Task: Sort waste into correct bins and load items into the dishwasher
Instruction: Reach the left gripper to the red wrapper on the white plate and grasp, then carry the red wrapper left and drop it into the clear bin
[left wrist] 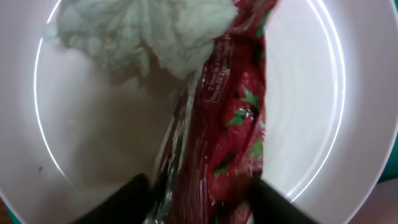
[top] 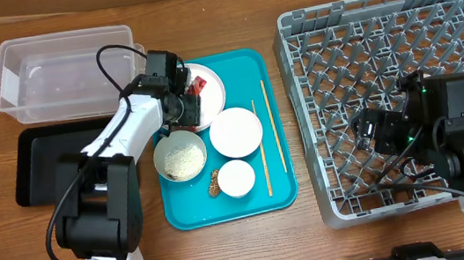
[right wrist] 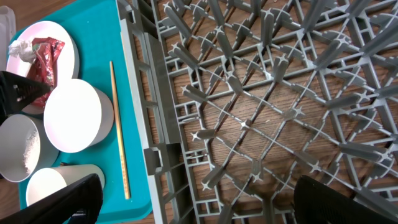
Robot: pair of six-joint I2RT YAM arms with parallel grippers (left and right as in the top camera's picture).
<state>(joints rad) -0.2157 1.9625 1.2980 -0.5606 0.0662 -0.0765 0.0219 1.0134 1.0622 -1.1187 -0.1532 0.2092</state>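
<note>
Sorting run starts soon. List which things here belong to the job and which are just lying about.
Job: red wrapper, white tissue, plate, rice, rice bowl, large bowl, small cup, chopsticks, brown scrap, clear tub, black tray, grey rack.

Lying about: teal tray, only carrying the dishes; wooden table.

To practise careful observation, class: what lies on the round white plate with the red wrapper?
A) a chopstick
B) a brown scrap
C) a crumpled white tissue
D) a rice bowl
C: the left wrist view shows a crumpled white tissue on the plate, touching the red wrapper.
</note>
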